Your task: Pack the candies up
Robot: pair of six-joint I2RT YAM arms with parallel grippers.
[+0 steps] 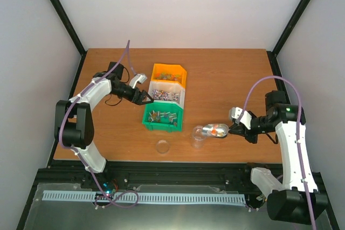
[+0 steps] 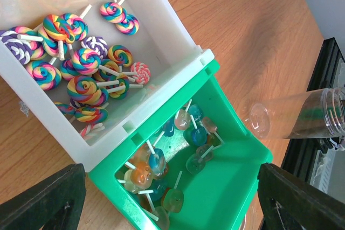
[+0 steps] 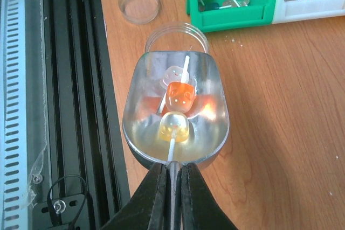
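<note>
The candies are small lollipops on white sticks. Clear jelly ones lie in the green bin [image 2: 237,187], also in the top view [image 1: 160,128]. Rainbow swirl ones [image 2: 86,60] fill the white bin [image 2: 178,30]. My right gripper [image 3: 172,173] is shut on the handle of a silver scoop [image 3: 135,117], which holds three jelly candies [image 3: 180,95]. The scoop's front lip is over the mouth of a small clear jar [image 3: 177,32]. In the top view the scoop [image 1: 215,130] reaches left from the right gripper [image 1: 233,129] to the jar [image 1: 198,137]. My left gripper [image 1: 143,98] is open and empty above the white and green bins.
An orange bin [image 1: 184,76] with more candies stands behind the white bin [image 1: 181,96]. The jar's clear lid [image 1: 162,146] lies on the table left of the jar, near the front edge, and shows in the right wrist view [image 3: 140,5]. A black rail [image 3: 70,79] runs along that edge.
</note>
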